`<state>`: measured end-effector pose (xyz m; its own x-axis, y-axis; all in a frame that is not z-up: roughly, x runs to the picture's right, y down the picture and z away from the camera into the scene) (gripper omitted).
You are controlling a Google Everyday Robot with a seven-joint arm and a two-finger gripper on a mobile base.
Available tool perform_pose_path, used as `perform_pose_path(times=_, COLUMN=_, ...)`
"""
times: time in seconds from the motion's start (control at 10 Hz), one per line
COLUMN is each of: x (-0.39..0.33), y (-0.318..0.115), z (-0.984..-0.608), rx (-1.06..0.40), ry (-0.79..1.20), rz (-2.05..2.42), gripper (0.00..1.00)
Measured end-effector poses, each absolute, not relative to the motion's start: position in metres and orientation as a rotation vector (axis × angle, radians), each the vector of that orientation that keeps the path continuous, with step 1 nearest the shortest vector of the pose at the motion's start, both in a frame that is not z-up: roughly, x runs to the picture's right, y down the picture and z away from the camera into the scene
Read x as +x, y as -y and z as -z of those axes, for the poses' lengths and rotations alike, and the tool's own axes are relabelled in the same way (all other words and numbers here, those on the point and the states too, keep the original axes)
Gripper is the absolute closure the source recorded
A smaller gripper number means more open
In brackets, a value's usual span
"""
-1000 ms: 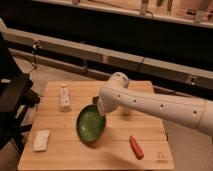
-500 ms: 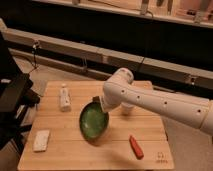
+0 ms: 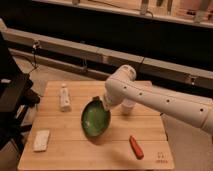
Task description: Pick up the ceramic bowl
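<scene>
End effector (image 3: 101, 101) on glossy round bowl (image 3: 95, 120)

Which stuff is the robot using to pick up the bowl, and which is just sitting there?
For the job:
ceramic bowl, green, tilted up off the table
gripper, at the bowl's upper rim

Just lying about:
white bottle, far left
pale block, front left
orange-red thing, front right
white cup, behind the arm
</scene>
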<state>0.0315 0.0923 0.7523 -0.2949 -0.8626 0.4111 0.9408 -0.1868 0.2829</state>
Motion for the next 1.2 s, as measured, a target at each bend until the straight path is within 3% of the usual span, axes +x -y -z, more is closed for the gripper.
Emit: perform_pose_path(times=1.2, x=0.040, y=-0.076, z=-0.751, rx=-0.176, ry=0.565, rz=1.791, gripper=0.99)
